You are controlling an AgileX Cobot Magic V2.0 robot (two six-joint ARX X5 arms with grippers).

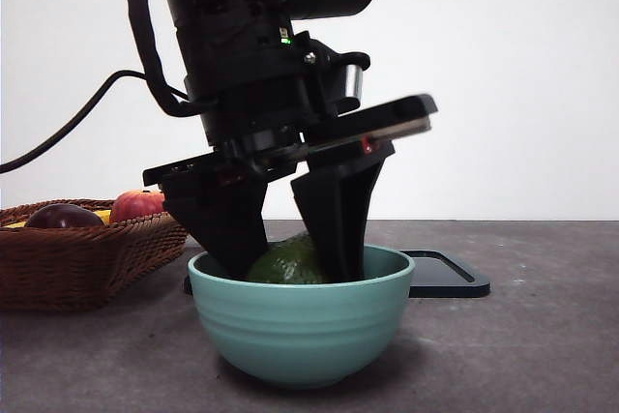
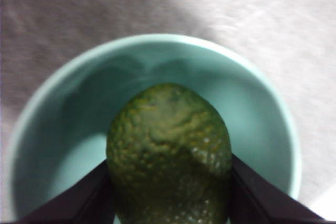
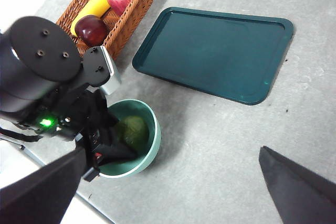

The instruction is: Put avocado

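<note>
Grey table (image 1: 542, 355): left hand (image 1: 290, 239) grips avocado (image 1: 286, 262) lengthwise inside bowl (image 1: 300, 326); right hand (image 3: 173, 192) open.

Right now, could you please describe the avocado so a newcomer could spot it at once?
Find the pale teal ceramic bowl in front of the dark green tray. Inside, between the left gripper jaws, sits the bumpy dull-green avocado, the only fruit outside the wicker basket.

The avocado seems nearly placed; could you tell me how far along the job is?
Done: the avocado has been carried down inside the teal bowl. In hand: the left gripper grips it between its jaws. Left: release and withdraw. The right gripper waits open above the table.
</note>
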